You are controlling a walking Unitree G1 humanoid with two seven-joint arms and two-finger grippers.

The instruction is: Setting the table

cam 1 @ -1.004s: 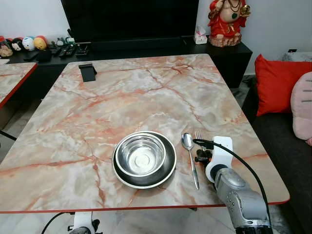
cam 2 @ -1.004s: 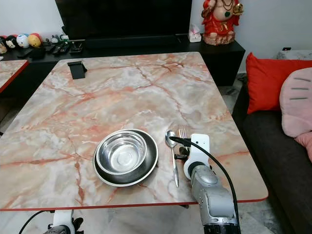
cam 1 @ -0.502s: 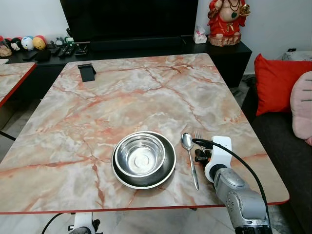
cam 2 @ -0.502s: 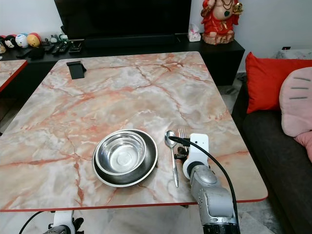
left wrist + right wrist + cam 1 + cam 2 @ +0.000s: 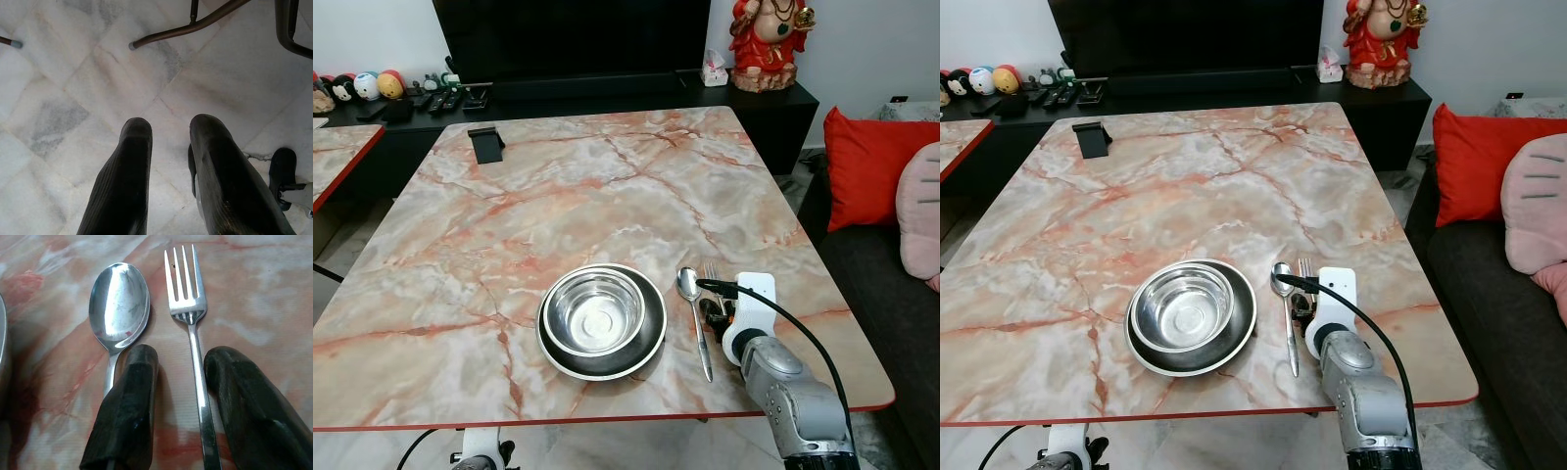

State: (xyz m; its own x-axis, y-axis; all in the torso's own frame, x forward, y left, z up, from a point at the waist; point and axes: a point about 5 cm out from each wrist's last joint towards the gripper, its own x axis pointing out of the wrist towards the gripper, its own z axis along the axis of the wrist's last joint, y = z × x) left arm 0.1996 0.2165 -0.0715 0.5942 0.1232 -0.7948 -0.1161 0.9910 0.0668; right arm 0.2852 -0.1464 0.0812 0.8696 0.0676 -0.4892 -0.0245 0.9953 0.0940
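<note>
Fork (image 5: 187, 308) is lying lengthwise between the right gripper (image 5: 182, 377) fingers, spoon (image 5: 119, 308) just beside. Gripper's sitting open, holding nothing.

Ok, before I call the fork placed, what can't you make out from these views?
- Fork handle end: cut off by the right wrist view's edge; in the eye views the right pincer and its wrist cover most of it.
- Spoon handle: partly behind one finger in the right wrist view.
- Plate centre: covered by the bowl.
- Whether the fingers touch the fork: unclear.
</note>
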